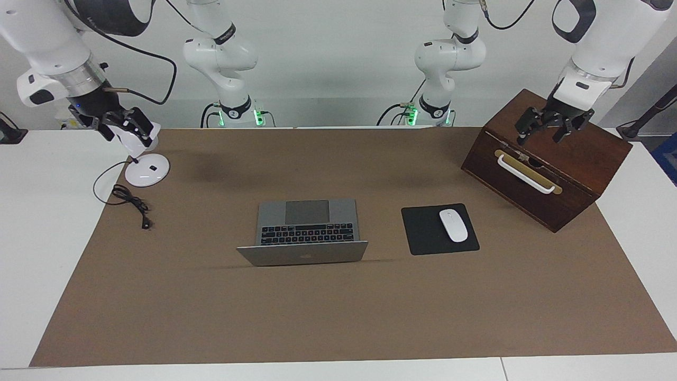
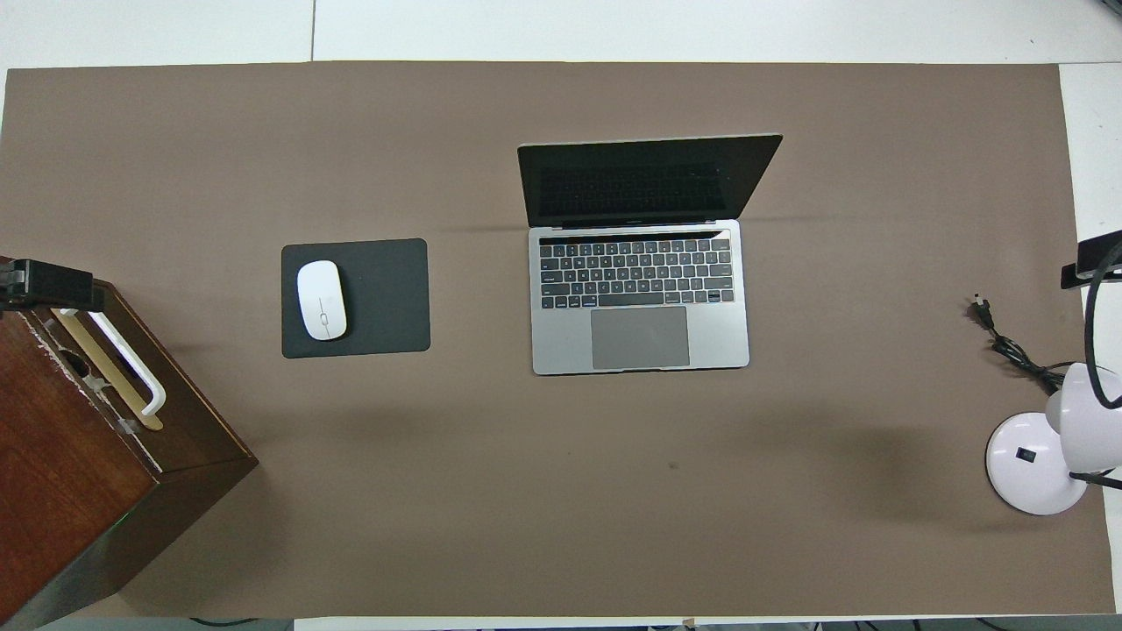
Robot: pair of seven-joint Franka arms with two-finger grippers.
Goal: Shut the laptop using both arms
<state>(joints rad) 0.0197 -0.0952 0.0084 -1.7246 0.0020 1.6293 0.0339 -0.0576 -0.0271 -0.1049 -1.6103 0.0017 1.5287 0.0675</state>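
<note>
The silver-grey laptop [image 1: 307,228] lies open in the middle of the brown mat. Its black keyboard and grey trackpad face the robots, and the lid stands up on the side farther from them. In the overhead view the laptop [image 2: 640,302] shows its dark screen. My left gripper [image 1: 545,132] hangs open over the wooden box, well away from the laptop; its tip shows in the overhead view [image 2: 44,285]. My right gripper [image 1: 129,127] hangs over the desk lamp at the right arm's end, also far from the laptop; its fingers are outside the overhead view [image 2: 1091,263]. Neither touches the laptop.
A white mouse [image 1: 453,225] lies on a black mouse pad [image 1: 423,233] beside the laptop, toward the left arm's end. A dark wooden box [image 1: 576,164] with a white handle stands there too. A white desk lamp [image 1: 147,170] and its black cable [image 1: 132,203] are at the right arm's end.
</note>
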